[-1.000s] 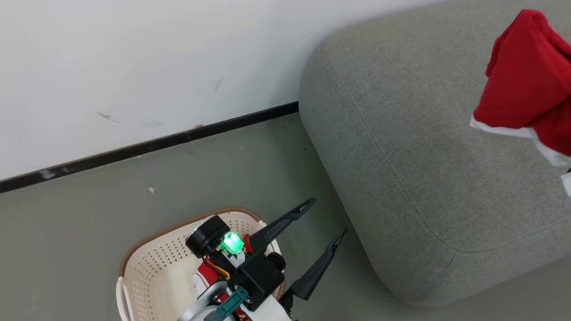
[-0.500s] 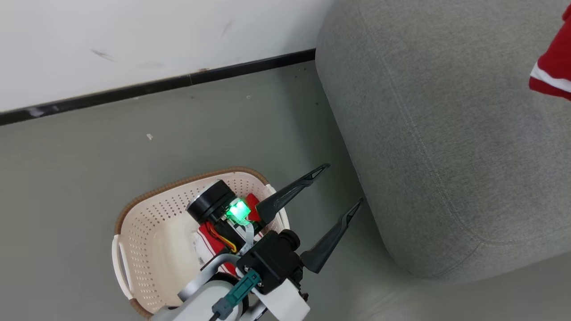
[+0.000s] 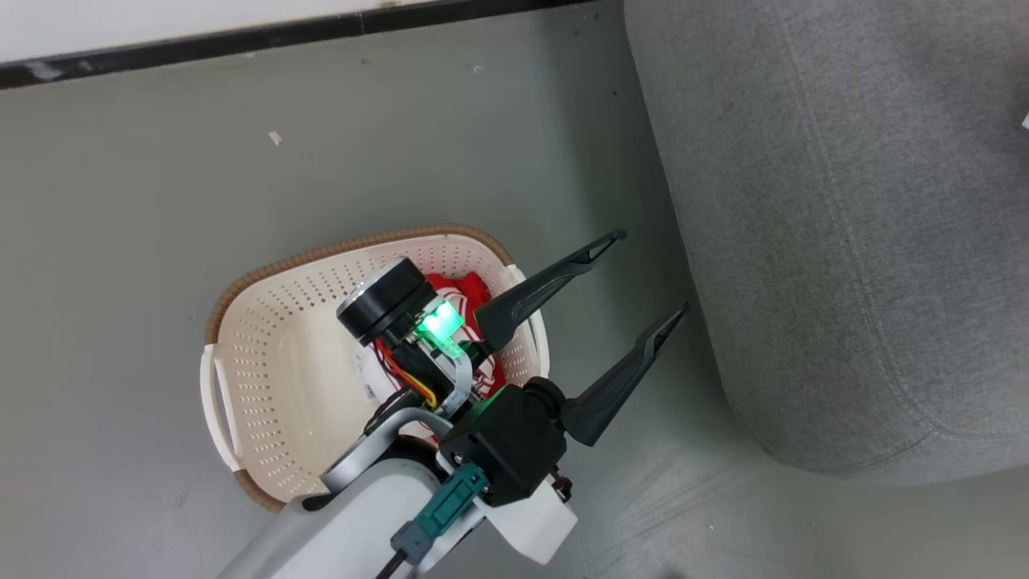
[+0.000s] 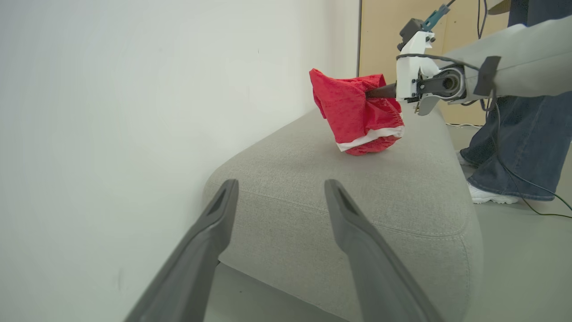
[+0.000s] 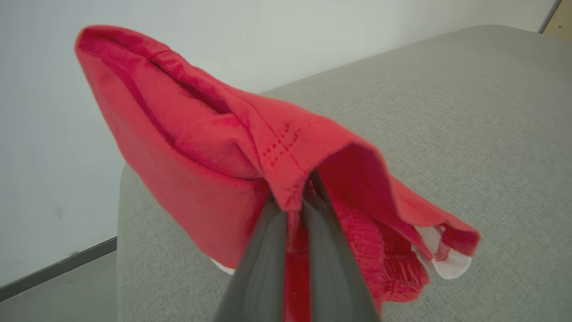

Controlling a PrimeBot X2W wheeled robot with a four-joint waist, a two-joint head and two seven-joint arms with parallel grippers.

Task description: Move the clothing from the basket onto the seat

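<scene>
Red garment [image 5: 201, 147] pinched in right gripper [image 5: 292, 203], over sofa [image 5: 447, 112]

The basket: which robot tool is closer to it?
Left. The left tool hangs open by the basket, near its rim; the right tool is away over the sofa, shut on a red garment.

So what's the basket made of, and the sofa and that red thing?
Basket: probably matt cream plastic, moulded with rows of punched holes. Sofa: grey woven fabric, with visible weave and a stitched seam. Red garment: soft cloth, folding limply, stitched hem.
</scene>
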